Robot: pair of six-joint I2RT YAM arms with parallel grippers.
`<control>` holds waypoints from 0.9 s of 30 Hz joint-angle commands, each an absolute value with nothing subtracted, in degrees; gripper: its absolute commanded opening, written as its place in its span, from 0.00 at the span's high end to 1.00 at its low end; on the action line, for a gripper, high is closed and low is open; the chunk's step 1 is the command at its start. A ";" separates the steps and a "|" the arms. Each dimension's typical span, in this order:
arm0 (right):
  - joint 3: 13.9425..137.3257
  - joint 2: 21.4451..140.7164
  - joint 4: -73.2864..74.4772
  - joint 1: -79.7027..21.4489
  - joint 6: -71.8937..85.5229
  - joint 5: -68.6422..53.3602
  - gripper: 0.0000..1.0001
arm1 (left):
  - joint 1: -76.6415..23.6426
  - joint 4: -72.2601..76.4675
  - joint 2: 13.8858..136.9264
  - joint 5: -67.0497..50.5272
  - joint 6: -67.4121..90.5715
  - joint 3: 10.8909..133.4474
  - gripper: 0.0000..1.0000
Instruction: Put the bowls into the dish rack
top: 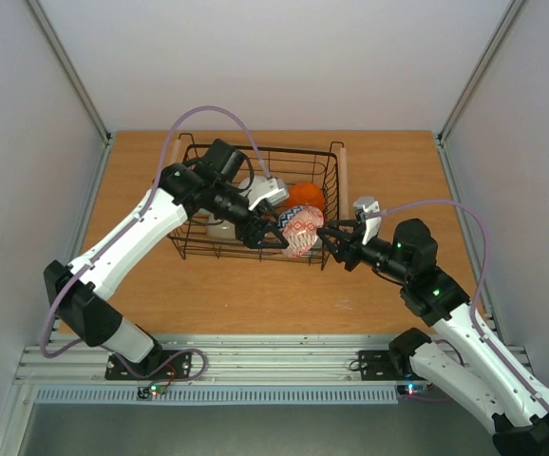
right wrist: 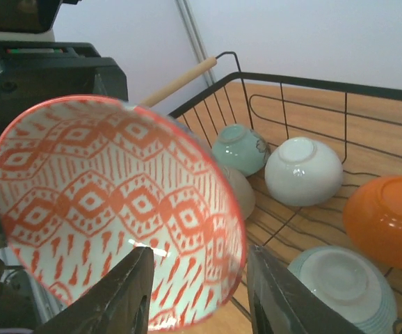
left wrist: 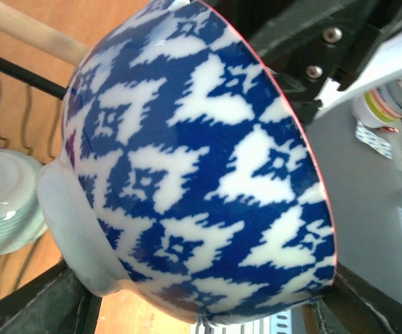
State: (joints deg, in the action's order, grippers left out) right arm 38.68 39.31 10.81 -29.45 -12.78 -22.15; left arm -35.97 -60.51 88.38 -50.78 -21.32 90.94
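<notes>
right gripper [right wrist: 201,259]: fingers spread, not pinching. The rim of the patterned bowl [right wrist: 117,202] sits loose between them. One finger lies across the bowl's inner face, the other is outside it with a visible gap.

The bowl has orange-red diamond print inside and blue-and-white outside. It's tipped on its side, mouth facing my right fingers.

left gripper [top: 276,237] has it from the opposite side. In the left wrist view the bowl fills the span between the two fingers, foot against one and red rim against the other. I read that as clamped foot-to-rim.

From the top camera, the bowl hangs between both grippers, over the near wall of the dish rack [top: 198,249], toward its right end.

Past my right fingertips, inside the rack:
- pale ribbed bowl [right wrist: 343,278], just right of the outer finger, foot up
- orange bowl [right wrist: 385,219], further right, foot up
- beige bowl [right wrist: 241,195], peeking out behind the patterned one
- white bowl [right wrist: 303,169], foot up
- celadon bowl [right wrist: 239,147], just beside the white one, foot up and tilted

wooden handle [right wrist: 180,82] is at the far rim.
</notes>
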 commanded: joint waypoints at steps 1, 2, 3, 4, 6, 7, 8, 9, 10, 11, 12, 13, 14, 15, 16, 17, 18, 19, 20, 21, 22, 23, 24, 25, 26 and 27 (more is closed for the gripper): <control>39.47 38.11 9.23 -29.35 -13.09 -20.94 0.57 | -35.04 -51.57 85.36 -45.21 -16.94 90.05 1.00; 39.46 38.00 9.23 -29.31 -13.17 -20.66 0.55 | -34.93 -51.17 85.40 -44.59 -16.63 89.97 1.00; 39.46 37.97 9.29 -29.35 -13.26 -20.23 0.52 | -34.88 -50.74 85.40 -43.67 -16.22 89.90 1.00; 39.40 37.88 9.43 -29.29 -13.27 -19.84 0.50 | -34.85 -50.14 85.39 -42.49 -15.90 89.73 1.00; 39.28 37.68 9.64 -29.33 -13.27 -19.20 0.47 | -34.85 -49.32 85.51 -39.32 -14.90 89.55 1.00; 39.21 37.47 9.85 -29.35 -13.27 -18.78 0.46 | -34.89 -49.20 85.73 -37.16 -14.65 89.79 1.00; 39.17 37.26 10.11 -29.36 -13.27 -18.28 0.45 | -34.94 -49.34 85.99 -35.51 -14.39 90.26 1.00; 39.12 37.03 10.32 -29.34 -13.27 -17.93 0.43 | -34.94 -49.61 86.32 -33.75 -14.08 90.80 1.00; 39.09 36.74 10.67 -29.35 -13.27 -17.57 0.42 | -35.01 -50.09 86.70 -31.86 -13.87 91.45 1.00; 39.08 36.57 11.05 -29.36 -13.27 -17.17 0.40 | -35.31 -50.90 87.33 -29.54 -13.81 92.39 1.00; 39.11 36.41 11.51 -29.36 -13.27 -16.88 0.39 | -35.66 -51.93 87.84 -26.96 -14.13 93.17 1.00; 39.10 36.25 11.82 -29.36 -13.23 -16.61 0.38 | -36.27 -52.40 88.37 -23.12 -14.87 93.65 1.00; 39.11 36.11 12.12 -29.33 -13.19 -16.25 0.37 | -36.95 -52.74 88.91 -19.21 -15.34 94.06 1.00; 38.99 35.98 12.33 -29.35 -13.18 -16.03 0.37 | -37.66 -52.93 89.47 -15.92 -16.07 94.20 1.00; 38.94 35.85 12.43 -29.32 -13.18 -15.85 0.36 | -38.23 -53.14 90.08 -13.17 -16.72 94.33 1.00; 38.80 35.64 12.52 -29.35 -13.23 -15.59 0.36 | -38.78 -53.51 90.77 -10.71 -17.12 94.57 0.99; 38.77 35.54 12.68 -29.31 -13.27 -15.43 0.36 | -39.41 -53.93 91.57 -8.11 -17.57 94.91 1.00; 38.68 35.36 12.80 -29.35 -13.27 -15.24 0.36 | -40.27 -54.45 92.43 -6.00 -17.84 95.33 1.00; 38.63 35.20 12.91 -29.35 -13.35 -15.07 0.35 | -40.88 -55.07 93.36 -3.84 -18.31 95.83 0.99; 38.50 35.02 13.04 -29.36 -13.36 -15.02 0.35 | -41.51 -55.67 94.71 -1.81 -18.55 96.27 1.00; 38.43 34.85 13.15 -29.36 -13.36 -14.92 0.35 | -42.09 -56.39 95.85 -0.42 -18.90 96.73 1.00; 38.25 34.62 13.29 -29.31 -13.36 -14.75 0.35 | -42.64 -57.06 96.82 1.88 -19.26 97.25 1.00; 38.09 34.40 13.42 -29.34 -13.36 -14.61 0.35 | -43.12 -57.72 97.80 3.41 -19.47 97.60 1.00; 37.92 34.11 13.56 -29.35 -13.36 -14.47 0.35 | -43.49 -58.23 98.68 4.68 -19.78 97.78 1.00; 37.73 33.86 13.74 -29.29 -13.32 -14.31 0.35 | -43.84 -58.51 99.36 6.03 -19.97 97.82 1.00; 37.51 33.54 13.91 -29.35 -13.28 -14.14 0.35 | -44.16 -58.53 99.99 7.31 -20.23 97.80 1.00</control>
